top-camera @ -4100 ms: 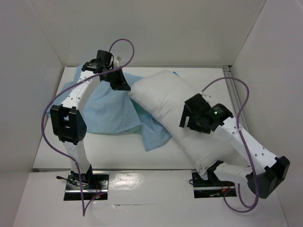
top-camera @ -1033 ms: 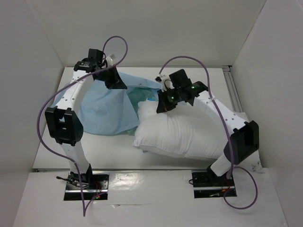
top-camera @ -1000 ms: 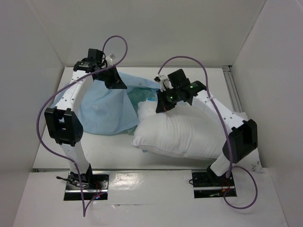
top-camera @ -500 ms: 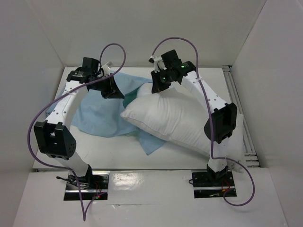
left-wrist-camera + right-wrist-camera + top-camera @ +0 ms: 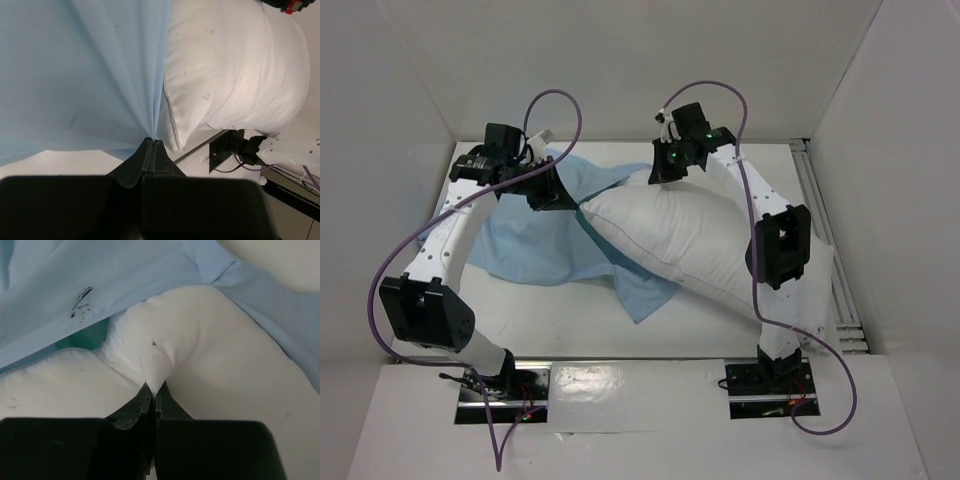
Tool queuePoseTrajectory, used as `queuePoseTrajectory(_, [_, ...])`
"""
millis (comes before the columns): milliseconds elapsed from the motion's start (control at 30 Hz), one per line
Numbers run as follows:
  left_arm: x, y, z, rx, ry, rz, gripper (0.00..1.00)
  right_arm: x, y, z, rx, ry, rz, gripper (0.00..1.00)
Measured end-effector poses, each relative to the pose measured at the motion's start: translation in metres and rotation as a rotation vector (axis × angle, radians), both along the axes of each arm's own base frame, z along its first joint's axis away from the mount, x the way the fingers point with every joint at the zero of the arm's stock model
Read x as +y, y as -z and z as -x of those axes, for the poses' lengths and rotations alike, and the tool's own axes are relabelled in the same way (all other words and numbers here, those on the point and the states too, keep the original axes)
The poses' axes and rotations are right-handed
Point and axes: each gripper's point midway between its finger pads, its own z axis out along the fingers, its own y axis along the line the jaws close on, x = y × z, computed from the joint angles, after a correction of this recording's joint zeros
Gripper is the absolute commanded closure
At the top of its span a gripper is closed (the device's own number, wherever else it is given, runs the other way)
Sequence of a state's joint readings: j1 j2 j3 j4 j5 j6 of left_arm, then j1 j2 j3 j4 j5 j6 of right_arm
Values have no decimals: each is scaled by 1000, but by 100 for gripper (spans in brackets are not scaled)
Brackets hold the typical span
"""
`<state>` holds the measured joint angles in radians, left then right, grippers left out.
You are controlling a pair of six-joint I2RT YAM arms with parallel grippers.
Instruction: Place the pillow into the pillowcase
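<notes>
Barely begun, I judge: the pillow (image 5: 690, 240) lies almost wholly bare, slanting from 12 toward 4 o'clock on the tabletop (image 5: 550, 310), with the pillowcase (image 5: 535, 245) spread at 9 o'clock. The left claw (image 5: 152, 144) is clamped on the pillowcase's edge. The right claw (image 5: 154, 389) pinches the pillow's far corner at the case's mouth. Nearly all the stuffing remains.

Plain white pillow (image 5: 700, 240), light blue pillowcase (image 5: 535, 240)
A sea-green inner face shows in the right wrist view; purple cables (image 5: 560, 100)

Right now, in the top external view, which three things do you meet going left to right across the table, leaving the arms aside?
pillowcase → pillow → metal rail
</notes>
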<state>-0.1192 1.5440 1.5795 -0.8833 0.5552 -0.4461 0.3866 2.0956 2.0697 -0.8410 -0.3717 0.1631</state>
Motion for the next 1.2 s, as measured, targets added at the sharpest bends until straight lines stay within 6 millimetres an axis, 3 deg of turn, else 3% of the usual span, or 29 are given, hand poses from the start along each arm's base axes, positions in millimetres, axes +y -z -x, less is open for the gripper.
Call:
queuePoseTrajectory(133, [0,3,4,15,0,-2,100,5,8,7,-66,80,68,100])
queuePoseTrajectory(367, [-4,-1,13,46,23,28,100,32,7,40,-178,140,195,100])
queuePoseTrajectory(667, [-4,-17,17,22,34,28,100,22,31,8,-144,452,213,100])
queuePoseTrajectory(1000, [9,9,30,62,3,-64,100,19,0,-10,-165,671,112,100])
queuePoseTrajectory(1200, [5,-8,28,27,14,-43,100,30,-5,-6,-187,661,101,100])
